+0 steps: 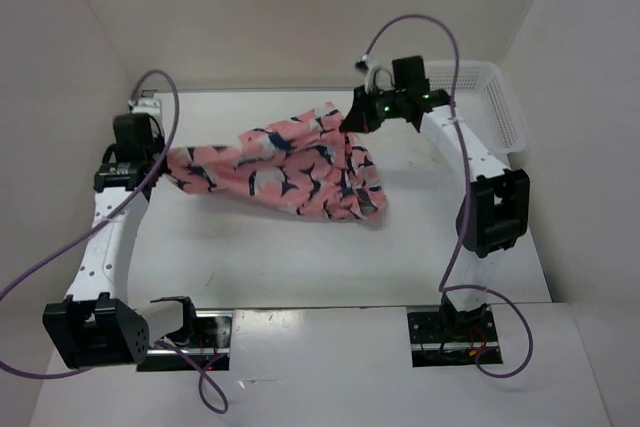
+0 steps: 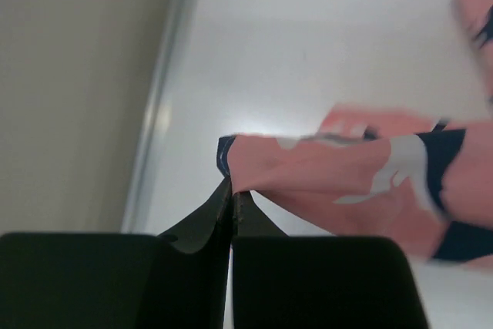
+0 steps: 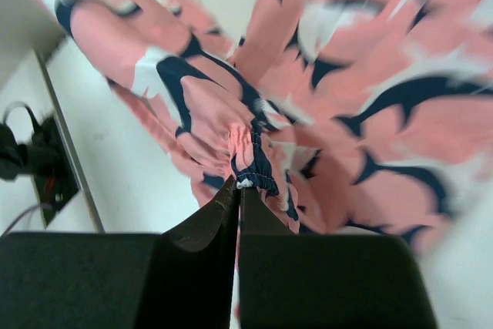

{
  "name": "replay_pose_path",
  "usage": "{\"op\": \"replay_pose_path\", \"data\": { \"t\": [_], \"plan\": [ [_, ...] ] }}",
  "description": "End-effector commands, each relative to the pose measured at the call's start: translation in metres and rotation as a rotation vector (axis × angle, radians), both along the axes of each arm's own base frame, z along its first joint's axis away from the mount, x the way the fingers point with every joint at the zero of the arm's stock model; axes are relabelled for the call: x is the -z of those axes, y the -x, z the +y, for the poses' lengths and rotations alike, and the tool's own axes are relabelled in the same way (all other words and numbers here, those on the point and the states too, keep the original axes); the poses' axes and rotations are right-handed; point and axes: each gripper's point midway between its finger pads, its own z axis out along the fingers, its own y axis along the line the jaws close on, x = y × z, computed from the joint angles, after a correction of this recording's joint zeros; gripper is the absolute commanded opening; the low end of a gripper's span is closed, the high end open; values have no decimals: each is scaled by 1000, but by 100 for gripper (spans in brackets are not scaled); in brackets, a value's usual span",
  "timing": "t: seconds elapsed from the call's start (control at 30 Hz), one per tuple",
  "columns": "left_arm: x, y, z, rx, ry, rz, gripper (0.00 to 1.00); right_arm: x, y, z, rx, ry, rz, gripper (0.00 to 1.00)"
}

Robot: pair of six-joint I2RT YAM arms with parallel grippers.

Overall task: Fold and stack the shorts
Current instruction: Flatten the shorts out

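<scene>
Salmon-pink shorts [image 1: 290, 167] with navy-and-white shark shapes hang stretched between my two grippers above the white table [image 1: 300, 257]. My left gripper [image 1: 158, 159] is shut on the left end of the shorts [image 2: 323, 167], its tips [image 2: 233, 190] pinching the fabric edge. My right gripper [image 1: 352, 119] is shut on the gathered waistband of the shorts [image 3: 254, 167] at its tips [image 3: 239, 186]. The cloth sags down to the right, its lower corner [image 1: 365, 209] near the table.
A white mesh basket [image 1: 495, 107] stands at the back right behind the right arm. The left arm's wrist camera mount is by the back left wall. White walls close in the table on both sides and at the back.
</scene>
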Motion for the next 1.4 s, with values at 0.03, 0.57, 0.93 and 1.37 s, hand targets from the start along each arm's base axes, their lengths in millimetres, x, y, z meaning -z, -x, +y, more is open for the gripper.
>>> {"op": "replay_pose_path", "data": {
  "t": [0.03,0.57,0.93,1.37],
  "plan": [
    [-155,-29,20,-58,-64,-397,0,-176,23,-22,-49,-153,-362,0],
    [-405,66,8,-70,-127,-986,0,-396,207,-52,-189,-405,-831,0],
    [-371,-9,-1,46,-82,-867,0,-345,157,-41,-127,-467,-554,0],
    [-136,-174,-49,182,28,-348,0,-138,-60,-105,373,-359,-77,0]
  ]
}}
